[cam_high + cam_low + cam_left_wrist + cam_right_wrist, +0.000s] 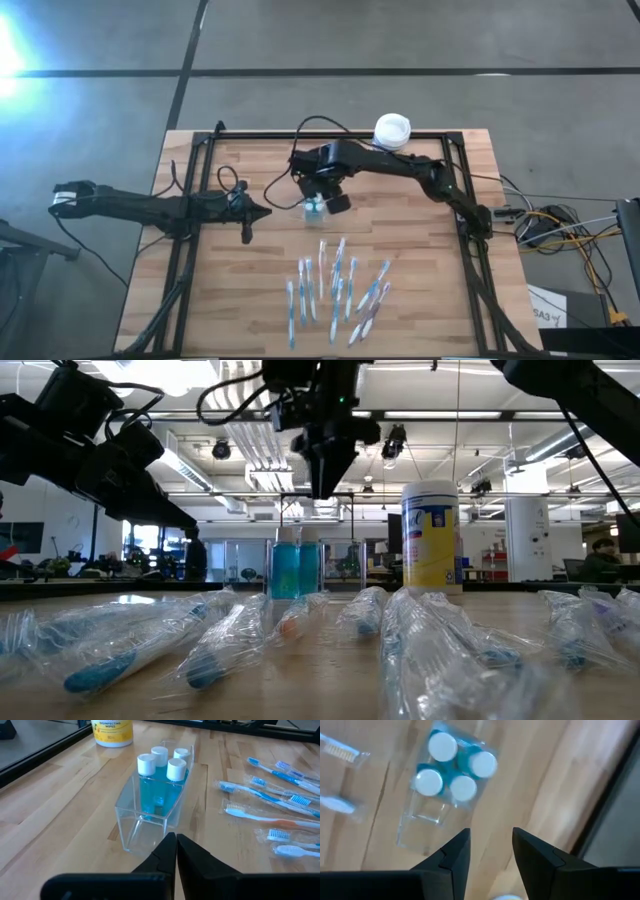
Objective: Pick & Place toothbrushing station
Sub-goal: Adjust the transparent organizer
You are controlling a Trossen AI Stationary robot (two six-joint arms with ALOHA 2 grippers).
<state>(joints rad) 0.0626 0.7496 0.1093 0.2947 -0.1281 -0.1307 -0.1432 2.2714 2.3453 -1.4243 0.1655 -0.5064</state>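
Note:
The toothbrushing station [131, 820] is a small clear plastic holder resting by its base on the wooden table, near the middle [313, 207]. Several blue bottles with white caps [451, 768] stand in its middle. My right gripper [491, 845] hangs open above the holder, pointing steeply down, with nothing between its fingers; the low view shows it [325, 485] clear of the bottle tops. My left gripper [176, 840] is shut and empty, held low to the left of the holder [262, 211], a short way from its empty left end.
A yellow canister with a white lid [393, 131] stands at the table's far edge behind the holder. Several bagged toothbrushes [335, 285] lie scattered over the near middle of the table. Black frame rails [190, 200] run along the left and right sides.

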